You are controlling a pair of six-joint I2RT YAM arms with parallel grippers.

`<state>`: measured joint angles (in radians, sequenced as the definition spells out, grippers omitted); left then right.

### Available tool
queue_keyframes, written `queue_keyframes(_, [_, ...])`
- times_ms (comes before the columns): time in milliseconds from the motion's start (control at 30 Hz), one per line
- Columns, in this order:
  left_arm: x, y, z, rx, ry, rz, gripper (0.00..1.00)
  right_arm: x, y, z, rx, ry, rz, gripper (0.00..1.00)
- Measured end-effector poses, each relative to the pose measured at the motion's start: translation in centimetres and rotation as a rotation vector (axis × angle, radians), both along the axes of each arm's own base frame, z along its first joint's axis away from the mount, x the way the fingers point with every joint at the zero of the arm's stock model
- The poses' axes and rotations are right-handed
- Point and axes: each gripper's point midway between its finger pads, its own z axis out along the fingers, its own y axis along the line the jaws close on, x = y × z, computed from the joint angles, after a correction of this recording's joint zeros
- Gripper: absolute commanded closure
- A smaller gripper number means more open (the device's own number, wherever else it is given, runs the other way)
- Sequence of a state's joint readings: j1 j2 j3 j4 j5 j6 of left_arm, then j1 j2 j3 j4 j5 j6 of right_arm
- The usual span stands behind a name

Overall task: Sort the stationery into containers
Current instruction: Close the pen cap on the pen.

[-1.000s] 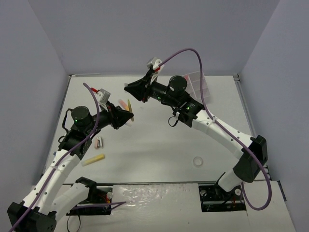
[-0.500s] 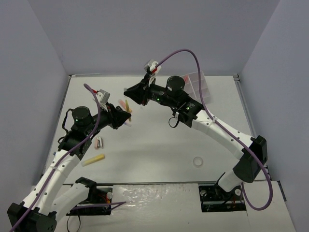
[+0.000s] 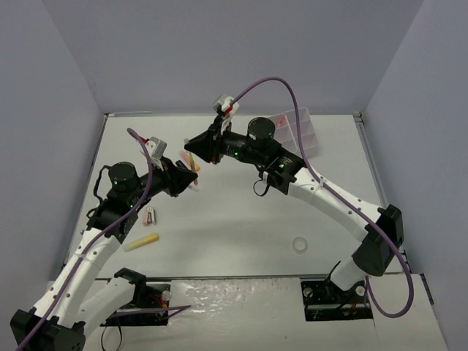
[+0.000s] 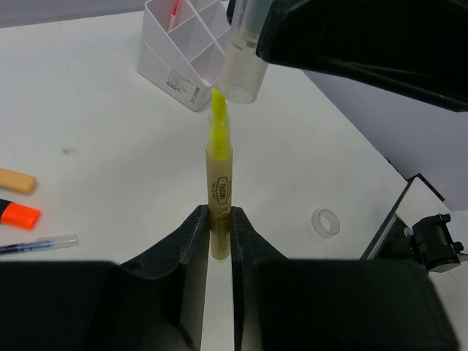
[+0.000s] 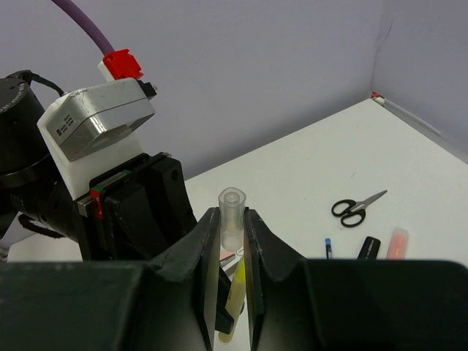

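My left gripper (image 4: 219, 216) is shut on the barrel of an uncapped yellow highlighter (image 4: 220, 183), held above the table with its tip pointing away from me. My right gripper (image 5: 232, 216) is shut on a clear cap (image 5: 232, 212). The cap (image 4: 243, 58) hangs right at the highlighter's tip, its mouth just over the nib. In the top view both grippers meet at the back left of the table, left gripper (image 3: 191, 175) below right gripper (image 3: 193, 146). The white organiser box (image 3: 296, 131) stands at the back right, a pink pen in one compartment.
A tape ring (image 3: 299, 244) lies front right, another yellow highlighter (image 3: 141, 241) front left. Black scissors (image 5: 356, 207), a blue pen (image 5: 327, 247) and an orange-black highlighter (image 5: 382, 245) lie under and around the left gripper. A peach highlighter (image 4: 16, 180) lies beside them.
My right gripper has moved left and down with the cap, bringing it to the highlighter's tip. The left arm has barely moved.
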<state>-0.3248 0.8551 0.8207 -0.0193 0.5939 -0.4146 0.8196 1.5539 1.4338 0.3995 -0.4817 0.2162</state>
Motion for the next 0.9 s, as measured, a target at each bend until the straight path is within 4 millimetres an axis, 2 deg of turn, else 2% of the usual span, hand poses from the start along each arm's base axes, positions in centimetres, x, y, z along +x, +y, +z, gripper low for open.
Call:
queue_keyframes(367, [0.0,0.1,0.1,0.015,-0.023,-0.005,1.00,0.1,-0.1,0.1,-0.012,-0.005,-0.007,1.00])
queue_keyframes(900, [0.0,0.2,0.1,0.030,-0.042,-0.007,1.00,0.5,-0.1,-1.1,-0.042,0.018,-0.023,1.00])
